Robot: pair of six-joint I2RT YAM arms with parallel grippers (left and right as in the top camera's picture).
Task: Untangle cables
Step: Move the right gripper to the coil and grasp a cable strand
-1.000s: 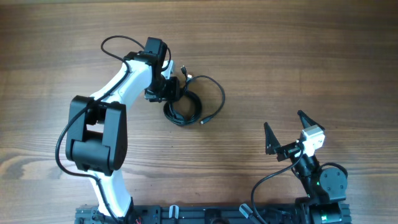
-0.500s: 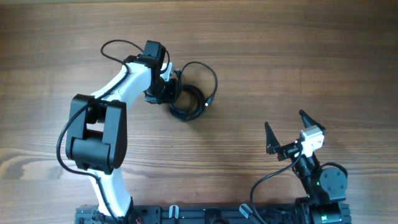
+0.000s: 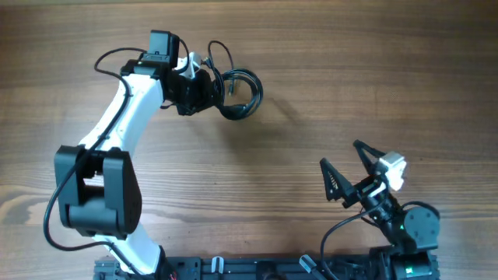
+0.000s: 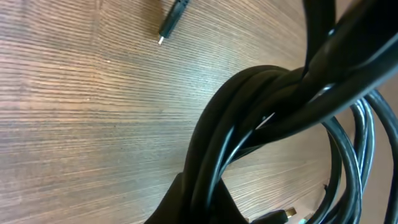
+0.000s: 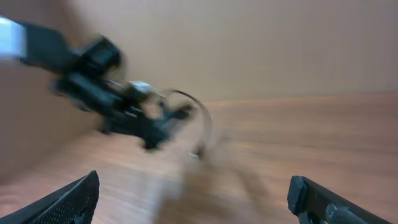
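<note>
The cables (image 3: 238, 92) are a bundle of thin black loops at the far middle of the table. My left gripper (image 3: 205, 93) is shut on the bundle's left side. In the left wrist view the twisted cables (image 4: 280, 106) fill the right half of the frame and rise from between my left gripper (image 4: 202, 208). One small black plug (image 4: 171, 23) hangs free over the wood, and a gold-tipped plug (image 4: 285, 214) shows at the bottom. My right gripper (image 3: 339, 153) stands open and empty at the near right. The right wrist view is blurred; the right gripper (image 5: 196, 199) is wide apart, and the cables (image 5: 198, 127) are far ahead.
The wooden table (image 3: 373, 70) lies bare around the bundle. The white left arm (image 3: 117, 124) runs from the near left up to the cables. A black rail (image 3: 257, 268) lines the front edge.
My left gripper has shut on the cable bundle and carried it up and toward the far edge. The right gripper has shifted slightly left, still open.
</note>
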